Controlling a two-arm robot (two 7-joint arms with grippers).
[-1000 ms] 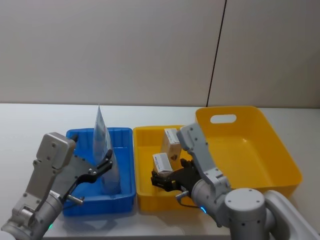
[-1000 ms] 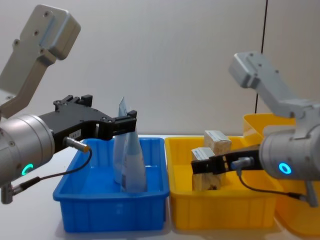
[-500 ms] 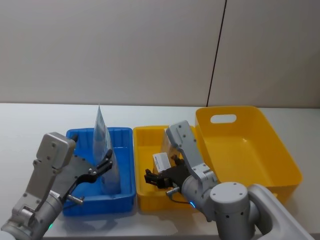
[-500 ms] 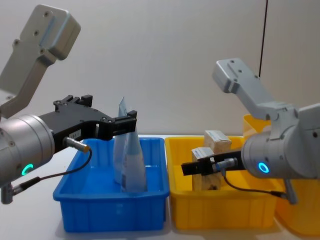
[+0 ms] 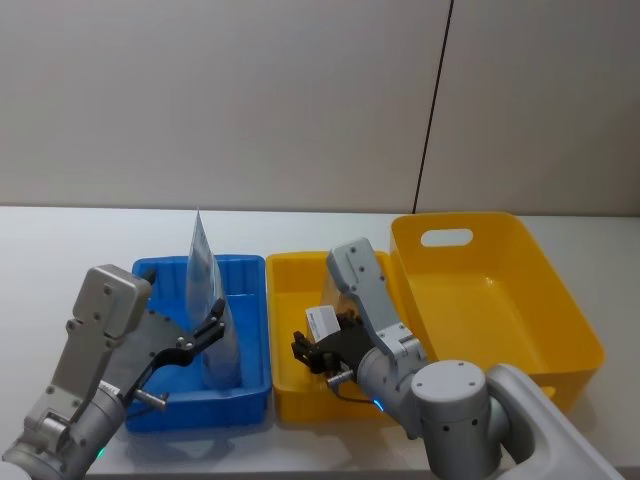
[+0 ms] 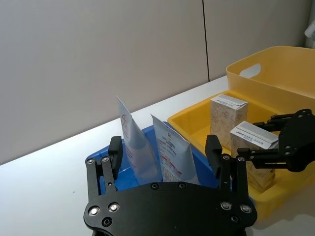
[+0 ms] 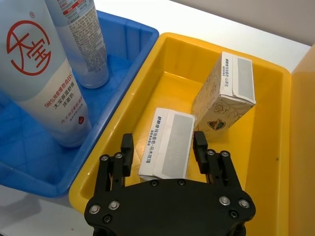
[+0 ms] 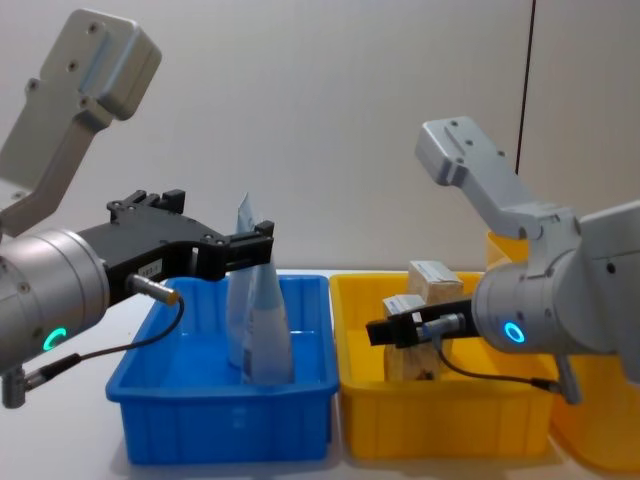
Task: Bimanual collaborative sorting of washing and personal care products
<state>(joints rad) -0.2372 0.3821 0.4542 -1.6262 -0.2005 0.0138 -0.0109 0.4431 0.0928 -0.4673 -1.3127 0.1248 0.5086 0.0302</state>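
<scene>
Rightward arm has shifted slightly left over the yellow tray (image 5: 290, 290) since a second ago; left arm unchanged.

Handled basket (image 5: 520, 300), on my right: no product in the part I can see. I judge the sort is at its first piece or close to it.

Blue tray (image 5: 220, 408): both tubes (image 7: 44, 83) stand in it, crimped ends up, close together. I judge they were set upright to save floor space.

Yellow tray: both cartons on end, the far carton (image 7: 229, 93) just beside the near carton (image 7: 170, 142). Kinds are kept apart by tray.

Claw state, right gripper (image 7: 163, 147): jaws wide, one finger at each side of the near carton's top, with a gap showing on one side. I read this as straddling, not clamping.

Claw state, left gripper (image 6: 164, 147): jaws wide, hovering with the tubes beyond its fingertips. It does not touch them.
</scene>
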